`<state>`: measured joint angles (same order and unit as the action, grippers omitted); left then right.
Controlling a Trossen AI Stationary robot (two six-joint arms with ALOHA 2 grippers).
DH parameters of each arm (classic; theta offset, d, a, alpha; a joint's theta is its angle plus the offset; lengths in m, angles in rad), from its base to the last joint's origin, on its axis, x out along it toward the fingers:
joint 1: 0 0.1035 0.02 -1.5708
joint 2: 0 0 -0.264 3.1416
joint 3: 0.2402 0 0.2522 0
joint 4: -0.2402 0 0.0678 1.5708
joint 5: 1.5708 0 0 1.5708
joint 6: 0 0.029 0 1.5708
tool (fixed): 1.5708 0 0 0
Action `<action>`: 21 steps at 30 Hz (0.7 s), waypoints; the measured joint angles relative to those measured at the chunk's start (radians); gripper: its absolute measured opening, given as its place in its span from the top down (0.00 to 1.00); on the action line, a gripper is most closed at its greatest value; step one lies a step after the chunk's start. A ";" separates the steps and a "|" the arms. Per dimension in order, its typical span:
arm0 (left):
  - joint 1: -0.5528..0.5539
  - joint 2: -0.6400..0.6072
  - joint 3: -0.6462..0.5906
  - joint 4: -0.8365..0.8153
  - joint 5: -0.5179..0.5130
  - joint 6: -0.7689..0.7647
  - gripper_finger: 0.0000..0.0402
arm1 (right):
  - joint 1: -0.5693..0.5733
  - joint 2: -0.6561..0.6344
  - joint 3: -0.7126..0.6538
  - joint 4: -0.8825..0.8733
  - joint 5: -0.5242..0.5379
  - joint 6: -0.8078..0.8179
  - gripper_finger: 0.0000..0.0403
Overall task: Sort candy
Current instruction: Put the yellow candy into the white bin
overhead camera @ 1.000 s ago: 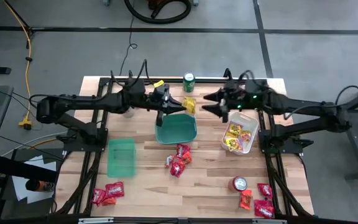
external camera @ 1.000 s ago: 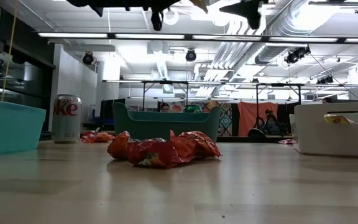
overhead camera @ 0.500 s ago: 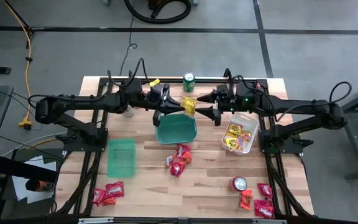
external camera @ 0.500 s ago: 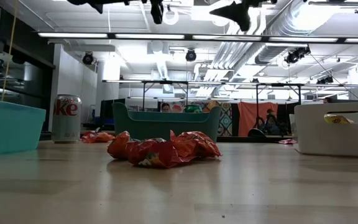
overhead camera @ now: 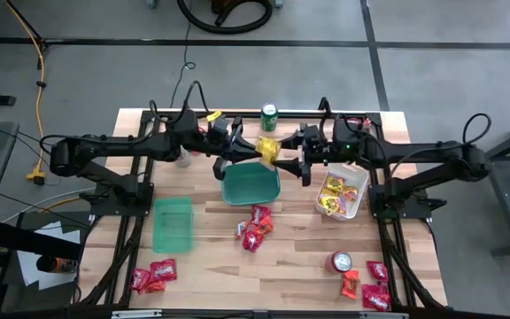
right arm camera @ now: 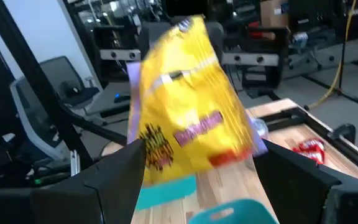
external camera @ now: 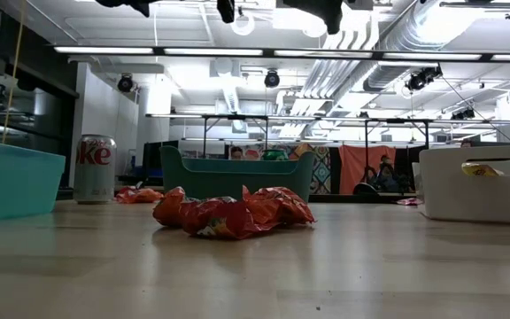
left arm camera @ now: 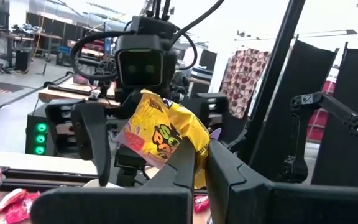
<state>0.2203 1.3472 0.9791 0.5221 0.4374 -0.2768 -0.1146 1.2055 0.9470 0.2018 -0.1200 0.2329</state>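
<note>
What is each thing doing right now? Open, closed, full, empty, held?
Left end effector: shut on the yellow candy packet, held in the air.
Right end effector: open, its fingers on either side of that packet.
Teal bin: empty.
White bin: holds yellow candy.
Green bin: empty.
Green can: upright.

We see a yellow candy packet (left arm camera: 163, 134) with dark lettering, red packets (overhead camera: 255, 229) on pale wood table (overhead camera: 299, 257), two teal bins (overhead camera: 251, 184), a white bin (overhead camera: 354, 206), a green can (overhead camera: 269, 116).
</note>
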 joint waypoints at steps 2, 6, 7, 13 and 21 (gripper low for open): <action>0.000 0.000 0.000 -0.001 0.000 0.000 1.00 | 0.000 0.006 0.000 0.013 0.000 -0.006 0.28; 0.001 0.000 0.000 -0.001 -0.001 0.000 0.98 | 0.000 0.006 0.000 0.015 0.000 -0.007 0.28; 0.002 0.000 0.000 -0.002 -0.001 0.000 0.98 | 0.000 0.006 0.000 0.015 0.000 -0.007 0.28; 0.002 0.000 0.000 -0.023 -0.002 0.000 0.97 | 0.000 0.006 0.000 0.015 0.004 -0.007 0.28; 0.002 0.001 0.000 -0.054 -0.002 0.000 0.97 | -0.003 0.005 0.000 0.015 0.003 -0.007 0.28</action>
<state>0.2222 1.3479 0.9791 0.4679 0.4358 -0.2766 -0.1177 1.2108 0.9471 0.2166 -0.1165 0.2263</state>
